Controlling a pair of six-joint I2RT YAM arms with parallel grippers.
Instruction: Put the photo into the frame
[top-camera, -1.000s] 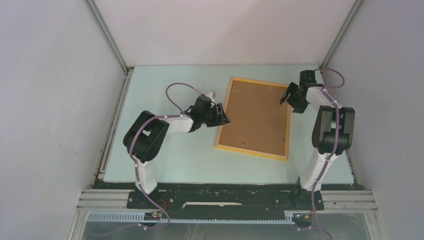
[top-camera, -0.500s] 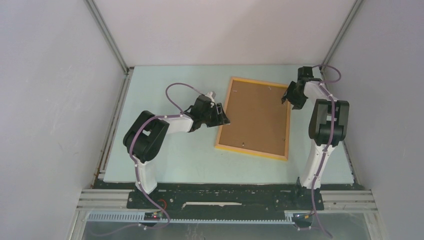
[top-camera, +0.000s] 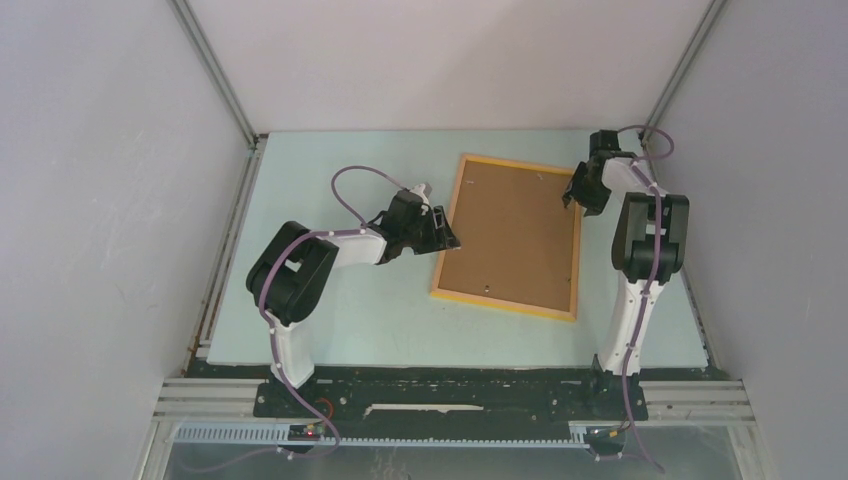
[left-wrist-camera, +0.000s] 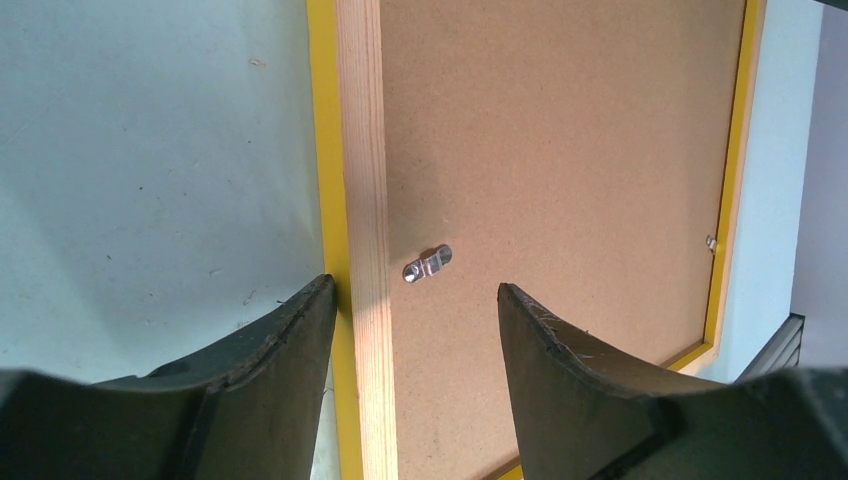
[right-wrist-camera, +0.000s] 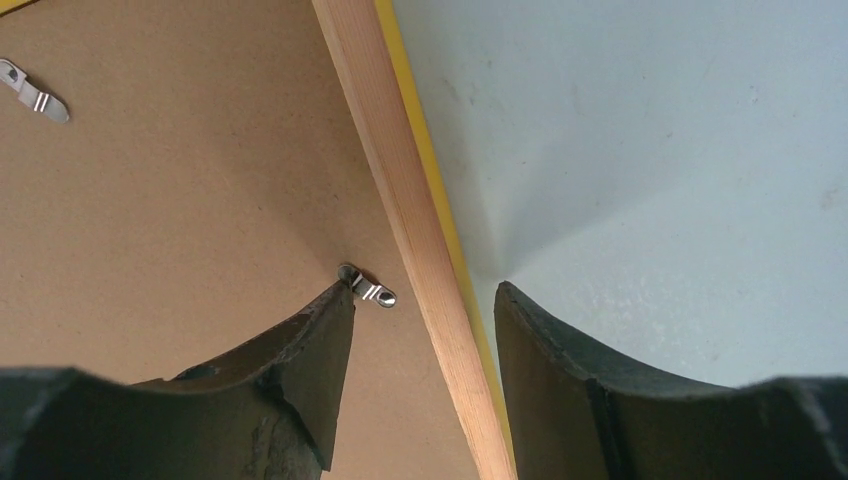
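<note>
Frame: the frame (top-camera: 503, 304) lies face down on the desk (top-camera: 340, 160), right of centre and slightly skewed, with the brown backing board (top-camera: 512, 232) seated inside it.
Photo: not in sight; whether it lies under the board cannot be told.
Left tool: the left tool (left-wrist-camera: 412, 292) is roughly half open and holds nothing. It straddles the left rail, with a small metal clip (left-wrist-camera: 427, 265) between its fingers.
Right tool: the right tool (right-wrist-camera: 425, 290) is also parted and empty at the far end of the right rail. Its inner fingertip is just beside another clip (right-wrist-camera: 368, 285), and its outer finger is over bare desk.
Step in hand: probably turning the right-rail clip.
Doing it well: push the clip's free end sideways with one fingertip, low and flat, while the left tool braces the opposite rail.
Risk: pressing down could scrape the board or slide the frame.
</note>
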